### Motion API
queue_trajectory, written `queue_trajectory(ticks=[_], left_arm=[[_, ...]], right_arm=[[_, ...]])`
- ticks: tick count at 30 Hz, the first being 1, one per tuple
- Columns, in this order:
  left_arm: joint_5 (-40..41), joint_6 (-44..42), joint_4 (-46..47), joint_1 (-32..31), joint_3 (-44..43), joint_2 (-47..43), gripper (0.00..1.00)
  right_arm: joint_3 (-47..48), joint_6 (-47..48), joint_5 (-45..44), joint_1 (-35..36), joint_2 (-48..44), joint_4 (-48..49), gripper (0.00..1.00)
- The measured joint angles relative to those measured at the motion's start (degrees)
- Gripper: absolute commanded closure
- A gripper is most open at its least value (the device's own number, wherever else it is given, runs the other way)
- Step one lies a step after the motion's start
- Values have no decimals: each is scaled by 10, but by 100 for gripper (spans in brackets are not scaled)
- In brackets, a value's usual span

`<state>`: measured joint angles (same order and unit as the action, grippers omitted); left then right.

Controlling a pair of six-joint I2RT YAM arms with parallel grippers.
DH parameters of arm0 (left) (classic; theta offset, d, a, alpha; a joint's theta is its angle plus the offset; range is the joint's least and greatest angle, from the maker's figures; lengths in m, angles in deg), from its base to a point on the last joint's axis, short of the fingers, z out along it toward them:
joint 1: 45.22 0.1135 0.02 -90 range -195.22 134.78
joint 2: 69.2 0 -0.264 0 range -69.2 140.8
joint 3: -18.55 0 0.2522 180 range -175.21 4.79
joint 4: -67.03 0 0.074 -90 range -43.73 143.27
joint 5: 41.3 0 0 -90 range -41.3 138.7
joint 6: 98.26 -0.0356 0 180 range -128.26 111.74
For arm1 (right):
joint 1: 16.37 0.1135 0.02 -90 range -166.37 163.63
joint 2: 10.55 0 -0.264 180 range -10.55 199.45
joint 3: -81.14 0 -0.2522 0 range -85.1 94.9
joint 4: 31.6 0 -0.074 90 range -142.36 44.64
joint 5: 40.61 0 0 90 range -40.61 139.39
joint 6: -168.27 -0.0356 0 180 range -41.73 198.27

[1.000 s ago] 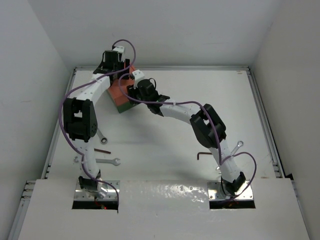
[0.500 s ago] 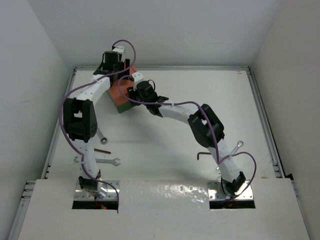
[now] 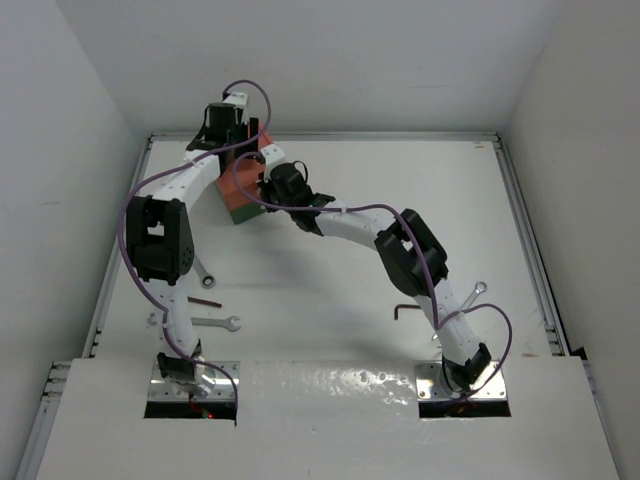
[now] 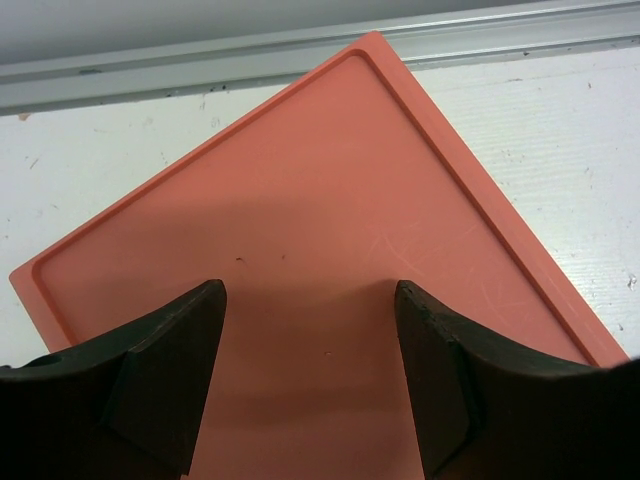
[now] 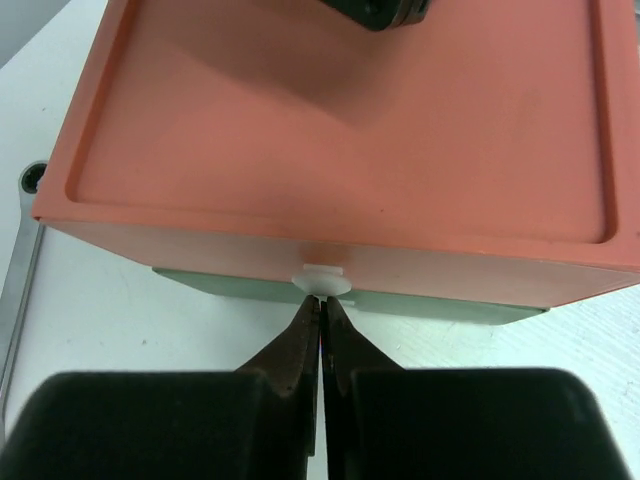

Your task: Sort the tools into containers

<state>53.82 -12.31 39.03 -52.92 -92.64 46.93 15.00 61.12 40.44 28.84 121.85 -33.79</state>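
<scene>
Wide white desk [image 3: 400,190] first. The orange-red drawer [image 4: 330,200] sits right under the left hand [image 4: 308,300], jaws spread wide, gripping nothing. The green drawer [image 5: 420,305] peeks out beneath it. The right hand [image 5: 320,305] is pinched fully together, its tips just under the white knob [image 5: 322,279]. A wrench [image 3: 222,323] and the hex key [image 3: 403,310] lie well nearer the arms' bases than both hands.
</scene>
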Motion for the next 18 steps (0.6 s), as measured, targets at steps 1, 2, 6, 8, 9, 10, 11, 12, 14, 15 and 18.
queue_trajectory(ticks=[1,2,6,8,9,10,11,12,14,15,18], left_arm=[[0,0,0,0,0,0,34],[0,0,1,0,0,0,34],[2,-2,3,0,2,0,34],[2,-2,5,0,5,-2,34],[2,-2,6,0,5,-2,34],[2,-2,7,0,6,-2,34],[2,-2,8,0,7,-2,34],[2,-2,9,0,7,-2,34],[2,-2,10,-1,8,-3,34],[3,-2,10,-1,8,-3,34],[3,-2,14,-1,12,-4,34]], right_arm=[[0,0,-1,0,0,1,100],[-2,0,-1,0,0,2,100],[-14,1,-1,1,-2,15,83],[-23,8,-1,2,-3,19,71],[-27,12,-1,3,-4,22,68],[-30,17,-3,3,-5,24,67],[-31,21,-6,5,-5,27,66],[-31,24,-10,7,-5,30,65],[-31,26,-14,11,-5,38,65],[-31,26,-15,13,-5,40,64],[-31,26,-25,16,-5,49,63]])
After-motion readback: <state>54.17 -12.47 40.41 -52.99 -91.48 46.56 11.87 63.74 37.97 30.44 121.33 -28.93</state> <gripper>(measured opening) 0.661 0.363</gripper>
